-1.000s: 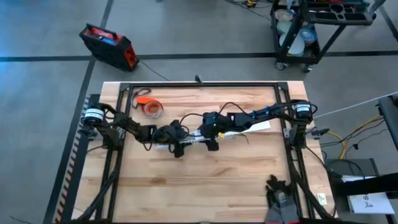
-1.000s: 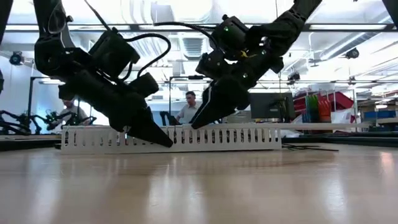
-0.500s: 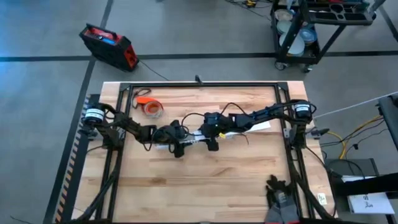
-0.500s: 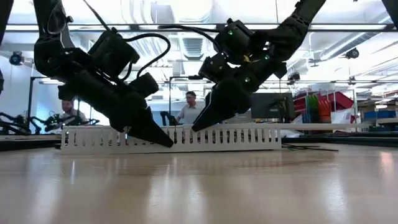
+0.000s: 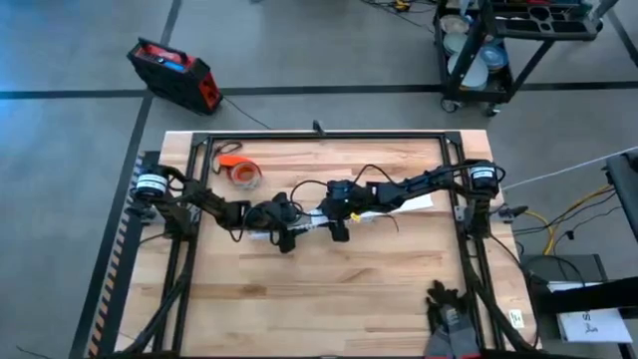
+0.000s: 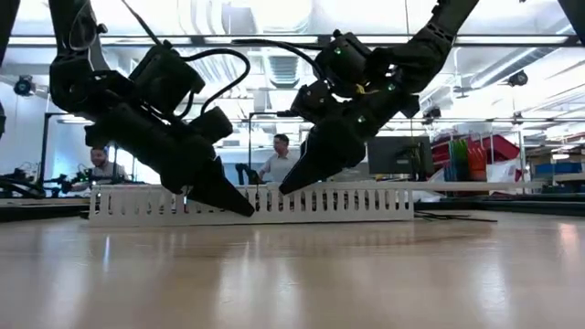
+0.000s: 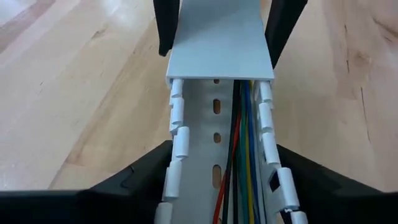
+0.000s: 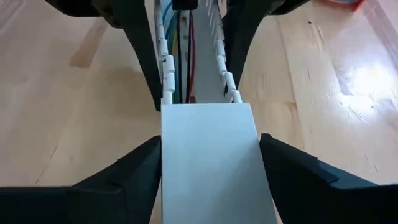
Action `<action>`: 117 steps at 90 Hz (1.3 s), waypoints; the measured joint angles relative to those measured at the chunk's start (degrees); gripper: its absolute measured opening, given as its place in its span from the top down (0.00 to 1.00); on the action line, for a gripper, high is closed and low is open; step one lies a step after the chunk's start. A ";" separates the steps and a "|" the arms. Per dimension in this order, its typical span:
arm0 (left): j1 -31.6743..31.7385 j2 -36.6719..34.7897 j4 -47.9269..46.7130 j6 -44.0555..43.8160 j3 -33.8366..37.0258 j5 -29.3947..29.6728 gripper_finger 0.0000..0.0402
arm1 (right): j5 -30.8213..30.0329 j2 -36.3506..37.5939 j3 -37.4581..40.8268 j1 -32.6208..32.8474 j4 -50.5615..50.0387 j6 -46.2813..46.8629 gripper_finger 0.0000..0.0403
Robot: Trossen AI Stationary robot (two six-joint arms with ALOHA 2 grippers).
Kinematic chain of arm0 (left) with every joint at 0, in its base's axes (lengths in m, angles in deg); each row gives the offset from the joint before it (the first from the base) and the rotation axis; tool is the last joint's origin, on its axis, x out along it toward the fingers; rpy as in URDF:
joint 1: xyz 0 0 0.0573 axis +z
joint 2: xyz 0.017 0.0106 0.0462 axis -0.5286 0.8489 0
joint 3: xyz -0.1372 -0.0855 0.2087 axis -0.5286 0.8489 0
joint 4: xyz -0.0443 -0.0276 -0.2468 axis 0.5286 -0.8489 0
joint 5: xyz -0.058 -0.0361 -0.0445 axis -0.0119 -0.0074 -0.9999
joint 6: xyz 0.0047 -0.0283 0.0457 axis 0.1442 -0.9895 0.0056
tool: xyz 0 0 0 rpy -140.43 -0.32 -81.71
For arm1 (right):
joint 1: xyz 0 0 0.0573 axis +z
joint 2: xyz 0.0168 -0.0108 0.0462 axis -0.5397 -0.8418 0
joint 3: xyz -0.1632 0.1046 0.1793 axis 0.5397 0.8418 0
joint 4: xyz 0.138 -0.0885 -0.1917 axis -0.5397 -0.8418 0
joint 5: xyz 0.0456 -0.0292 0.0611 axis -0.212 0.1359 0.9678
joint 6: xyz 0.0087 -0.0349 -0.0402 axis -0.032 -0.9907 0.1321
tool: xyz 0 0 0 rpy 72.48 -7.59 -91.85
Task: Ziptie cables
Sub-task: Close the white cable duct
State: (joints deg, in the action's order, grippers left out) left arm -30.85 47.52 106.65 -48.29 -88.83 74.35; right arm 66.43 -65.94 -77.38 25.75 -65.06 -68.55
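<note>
- Left gripper (image 7: 217,180) straddles the white channel (image 7: 211,124), fingers spread wide, gripping it.
- Right gripper (image 8: 208,168) likewise spans the grey cover (image 8: 208,155).
- The cables (image 7: 239,155) run left to right; best kept inside the slots.

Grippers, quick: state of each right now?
Left gripper: gripping, fingers straddling the white channel.
Right gripper: open, straddling the channel's cover.

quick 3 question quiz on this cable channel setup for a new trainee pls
1. True or false: the cables lie inside the white slotted channel.
2. The orange tape roll lies on: A the table, B the cart, C the floor.
3. Fill in: the flat cover on the channel sits under the ___ gripper.

Key: 1 true. 2 A. 3 right; the right gripper is over the cover.
</note>
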 joint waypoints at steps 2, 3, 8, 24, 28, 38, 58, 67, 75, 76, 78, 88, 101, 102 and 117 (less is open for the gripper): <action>0.00 0.00 0.03 0.01 0.00 -0.04 0.45 | 0.00 0.00 0.00 0.00 -0.02 0.22 0.44; 0.00 0.00 0.04 0.01 0.00 -0.05 0.45 | 0.00 0.00 -0.01 0.00 -0.02 0.32 0.44; 0.00 0.00 0.04 0.00 0.02 -0.16 0.45 | 0.06 0.00 -0.08 0.02 -0.19 0.82 0.45; 0.00 0.00 0.46 0.43 0.02 0.00 0.44 | 0.31 -0.02 -0.09 0.67 -0.17 1.13 0.41; 0.05 0.00 1.05 0.50 0.09 -0.02 0.45 | 0.31 -0.07 -0.09 0.85 0.07 1.14 0.41; 0.09 0.07 1.97 0.41 -0.08 -0.18 0.45 | 0.40 -0.14 -0.48 0.99 0.09 1.20 0.43; 0.13 0.33 0.98 0.43 -1.75 0.17 0.44 | 0.50 -0.25 -1.05 1.31 -0.24 -0.53 0.43; 0.45 0.33 1.04 0.68 -1.77 0.11 0.44 | 0.51 -0.43 -1.07 1.58 0.02 -1.17 0.42; 0.73 0.33 1.14 0.85 -1.77 0.00 0.45 | 0.17 -0.84 -1.07 1.64 0.67 -0.15 0.43; 0.74 0.33 1.15 0.86 -1.77 0.00 0.45 | -0.08 -0.89 -1.09 1.65 0.71 0.11 0.43; 0.76 0.33 1.13 0.91 -1.77 0.01 0.45 | -0.78 -0.93 -1.18 1.69 0.65 0.62 0.43; 0.85 0.31 1.07 1.11 -1.77 0.08 0.45 | -3.41 -0.91 -1.44 1.90 -0.13 1.55 0.44; 1.01 0.28 1.04 1.27 -1.82 0.11 0.44 | -2.25 -0.94 -1.88 1.81 -0.67 2.02 0.43; 1.01 0.28 1.01 1.32 -1.84 0.15 0.44 | -2.24 -1.00 -1.98 1.81 -0.76 2.06 0.43; 1.01 0.26 0.49 2.51 -2.25 0.57 0.45 | -2.77 -1.31 -2.66 2.12 -1.43 1.68 0.44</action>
State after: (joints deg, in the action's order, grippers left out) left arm -29.85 47.79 107.14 -45.79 -91.08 74.91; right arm 63.65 -67.25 -80.04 27.87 -66.49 -66.88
